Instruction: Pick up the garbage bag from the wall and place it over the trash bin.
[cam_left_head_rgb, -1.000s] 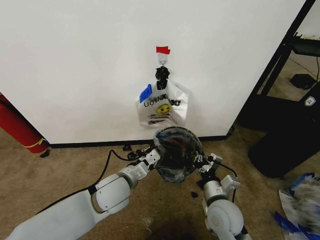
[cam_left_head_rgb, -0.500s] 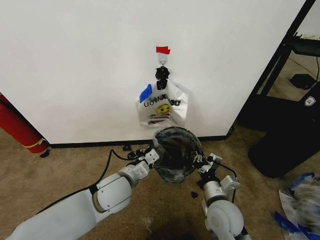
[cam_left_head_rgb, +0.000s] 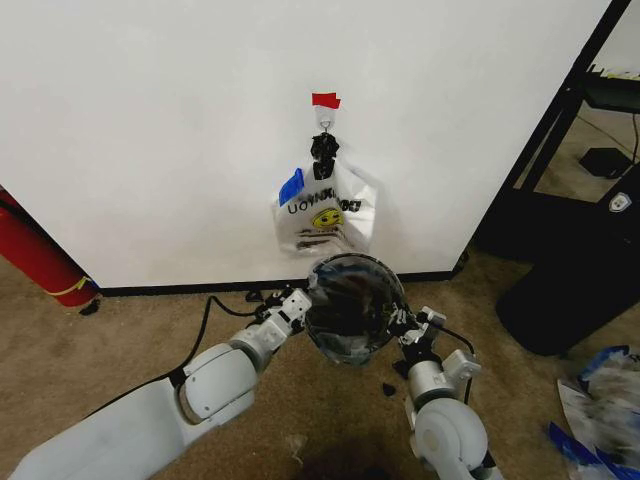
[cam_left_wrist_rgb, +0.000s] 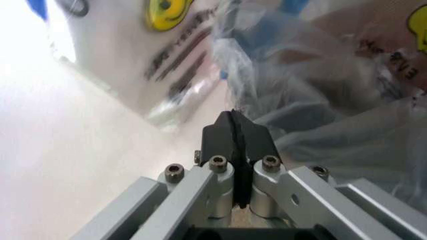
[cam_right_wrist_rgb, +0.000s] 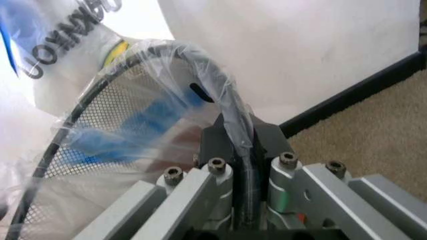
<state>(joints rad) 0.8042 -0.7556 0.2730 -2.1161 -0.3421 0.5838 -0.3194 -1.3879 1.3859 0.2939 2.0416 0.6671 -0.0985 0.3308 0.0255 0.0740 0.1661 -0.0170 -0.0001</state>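
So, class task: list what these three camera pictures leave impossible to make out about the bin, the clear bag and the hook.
- Small round black mesh trash bin, head view: base and floor contact hidden by its own body and both arms.
- Thin clear plastic garbage bag, left wrist view: blurred, so where it ends is unclear.
- Bin's far rim, right wrist view: cut off by the picture's edge.
- Small wall hook, head view: too small to show its shape.
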